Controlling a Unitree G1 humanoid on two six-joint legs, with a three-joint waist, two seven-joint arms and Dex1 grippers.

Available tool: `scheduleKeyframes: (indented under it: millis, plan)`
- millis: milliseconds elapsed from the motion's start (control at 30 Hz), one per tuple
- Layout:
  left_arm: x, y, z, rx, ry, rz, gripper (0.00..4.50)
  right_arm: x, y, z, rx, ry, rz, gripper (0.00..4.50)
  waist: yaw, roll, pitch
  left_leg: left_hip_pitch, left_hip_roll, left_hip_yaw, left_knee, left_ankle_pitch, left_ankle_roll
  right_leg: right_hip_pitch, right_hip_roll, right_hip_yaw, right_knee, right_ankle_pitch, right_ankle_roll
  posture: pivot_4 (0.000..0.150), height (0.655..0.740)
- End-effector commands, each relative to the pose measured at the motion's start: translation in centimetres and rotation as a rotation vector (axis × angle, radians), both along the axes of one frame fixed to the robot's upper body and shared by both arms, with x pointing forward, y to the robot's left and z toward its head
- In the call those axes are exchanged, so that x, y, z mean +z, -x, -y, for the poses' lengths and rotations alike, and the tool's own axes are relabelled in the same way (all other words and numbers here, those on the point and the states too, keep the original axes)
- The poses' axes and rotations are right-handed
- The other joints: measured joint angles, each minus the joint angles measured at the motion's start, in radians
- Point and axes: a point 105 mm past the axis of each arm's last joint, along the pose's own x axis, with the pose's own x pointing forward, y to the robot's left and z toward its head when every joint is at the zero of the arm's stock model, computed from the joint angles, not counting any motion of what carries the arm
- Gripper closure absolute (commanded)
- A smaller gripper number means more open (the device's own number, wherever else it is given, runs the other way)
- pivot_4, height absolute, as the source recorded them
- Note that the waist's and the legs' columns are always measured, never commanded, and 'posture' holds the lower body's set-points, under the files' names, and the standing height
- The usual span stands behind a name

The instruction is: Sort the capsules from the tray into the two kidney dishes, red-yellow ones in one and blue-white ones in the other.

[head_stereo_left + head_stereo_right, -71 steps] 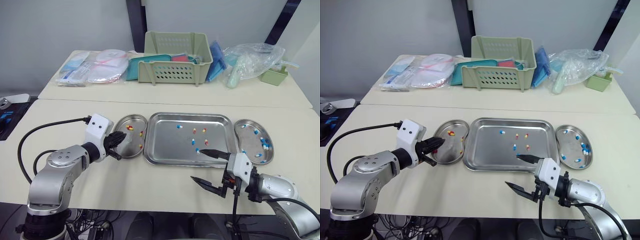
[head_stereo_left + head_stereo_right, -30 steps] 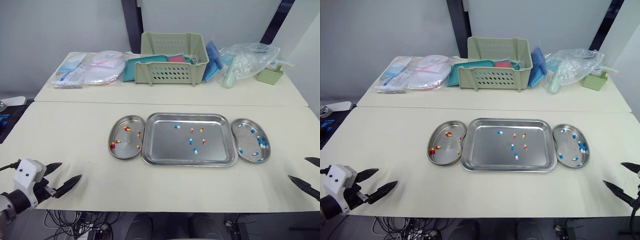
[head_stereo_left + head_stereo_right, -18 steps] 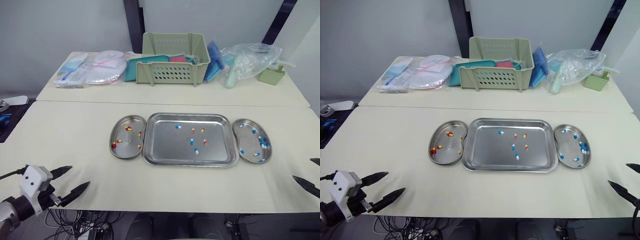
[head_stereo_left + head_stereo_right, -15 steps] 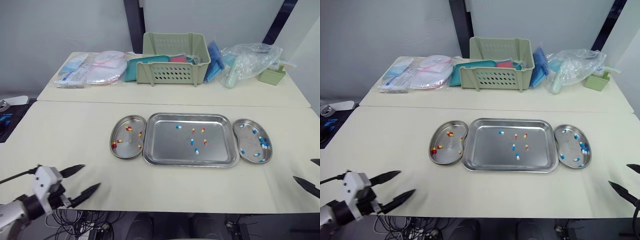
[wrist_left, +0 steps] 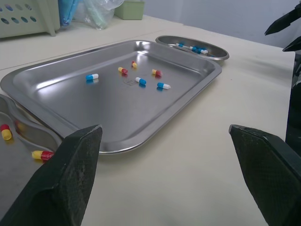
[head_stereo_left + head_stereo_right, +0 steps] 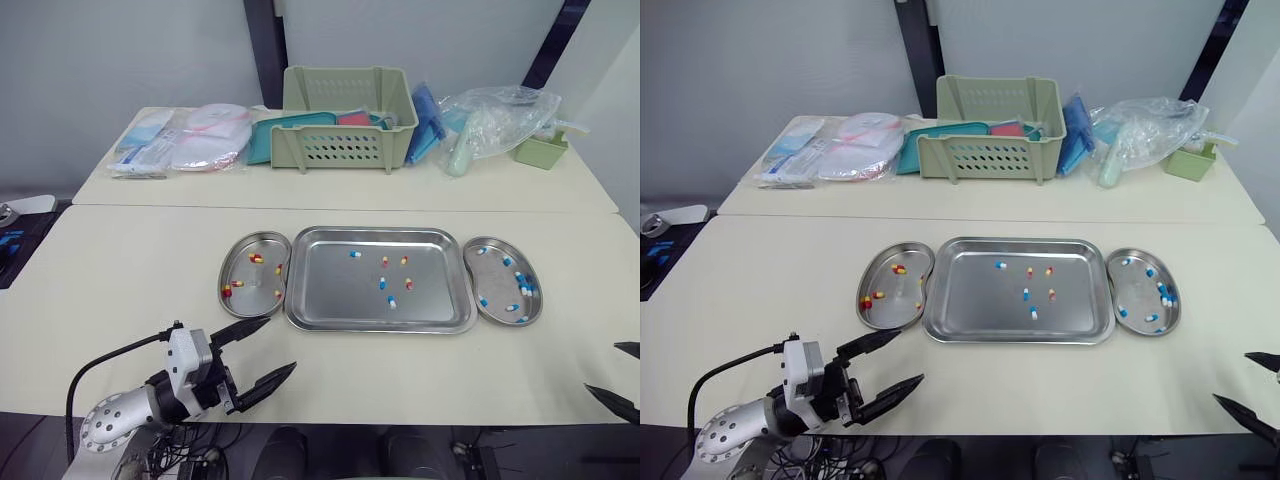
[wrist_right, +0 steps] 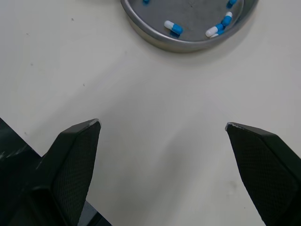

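Near the table's (image 6: pixel 120 270) front edge, the left tool (image 6: pixel 281 343) hovers spread and empty. Capsules (image 6: pixel 390 285) in the tray (image 6: pixel 378 328) lie ahead to its right, nearer than to the right tool (image 6: pixel 600 366), likewise spread.

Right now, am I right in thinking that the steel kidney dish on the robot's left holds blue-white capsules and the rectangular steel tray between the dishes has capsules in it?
Not quite: in the left eye view, the steel kidney dish on the robot's left holds red-yellow capsules, not blue-white ones. The rectangular steel tray between the dishes does have capsules in it.
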Motion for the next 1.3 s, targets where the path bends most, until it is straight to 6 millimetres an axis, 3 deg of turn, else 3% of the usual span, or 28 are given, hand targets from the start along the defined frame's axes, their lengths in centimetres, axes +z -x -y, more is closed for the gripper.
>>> scheduleKeyframes:
  millis: [33,200,300,400,567,700,800,1100,1300]
  plan:
    - [0.4,0.0,0.6,-0.015,0.006,0.029,0.03,1.7,-0.5,-4.1,0.133,-0.055,0.034,0.0,0.0,0.001,0.0,0.0,0.0,0.0,0.0,0.0,0.0,0.0,0.0,0.0,0.0,0.0,0.0,0.15,0.74]
    - [0.3,-0.1,0.7,-0.012,0.005,0.024,0.03,2.5,-1.9,-11.5,0.292,-0.188,0.061,0.0,0.0,0.0,0.0,0.0,0.0,-0.001,0.0,0.0,0.0,0.0,0.0,-0.001,0.0,0.0,0.0,0.15,0.74]
    - [0.3,-0.2,0.9,-0.005,0.004,0.028,0.03,2.7,-4.0,-15.6,0.314,-0.268,0.097,0.0,-0.002,0.0,0.0,-0.001,0.0,-0.002,0.0,0.0,0.0,0.0,0.0,-0.001,0.0,0.0,0.0,0.15,0.74]
    - [0.3,-0.3,1.2,-0.006,0.004,0.035,0.03,3.2,-6.1,-18.4,0.314,-0.348,0.098,0.0,0.0,-0.002,0.0,-0.001,0.0,-0.002,0.001,0.0,0.0,0.0,0.0,-0.001,0.0,0.0,0.0,0.15,0.74]
    - [0.3,-0.4,1.6,-0.001,0.008,0.04,0.03,3.0,-9.1,-20.5,0.33,-0.326,0.106,0.0,0.008,-0.003,0.001,-0.003,0.0,-0.004,0.0,0.0,0.0,-0.002,0.0,-0.003,-0.001,0.0,0.0,0.15,0.74]
    - [-0.2,-0.5,1.6,0.013,0.006,0.038,0.0,1.1,-11.1,-22.4,0.378,-0.257,0.095,0.89,0.004,-0.003,0.001,-0.003,0.0,-0.004,0.0,0.0,0.0,-0.002,0.0,-0.003,0.0,0.0,0.0,0.15,0.74]
    - [-0.5,-0.5,1.7,0.018,0.009,0.038,0.0,0.3,-12.6,-23.8,0.397,-0.225,0.134,1.93,0.0,-0.003,0.001,-0.002,0.0,-0.004,0.0,0.0,0.0,-0.002,0.0,-0.003,0.001,0.0,0.0,0.15,0.74]
    - [-0.8,-0.4,1.9,0.02,0.014,0.043,0.0,1.8,-18.1,-27.0,0.359,-0.221,0.195,1.93,-0.002,-0.002,0.002,-0.002,0.0,-0.003,0.0,0.0,0.0,-0.003,0.0,-0.002,0.001,0.0,0.0,0.15,0.74]
    - [-0.8,-0.4,2.1,0.015,0.014,0.048,0.0,1.4,-20.6,-28.4,0.339,-0.208,0.161,1.93,-0.003,-0.002,0.002,-0.003,0.0,-0.003,0.0,0.0,0.0,-0.006,0.0,-0.002,0.002,0.0,0.0,0.15,0.74]
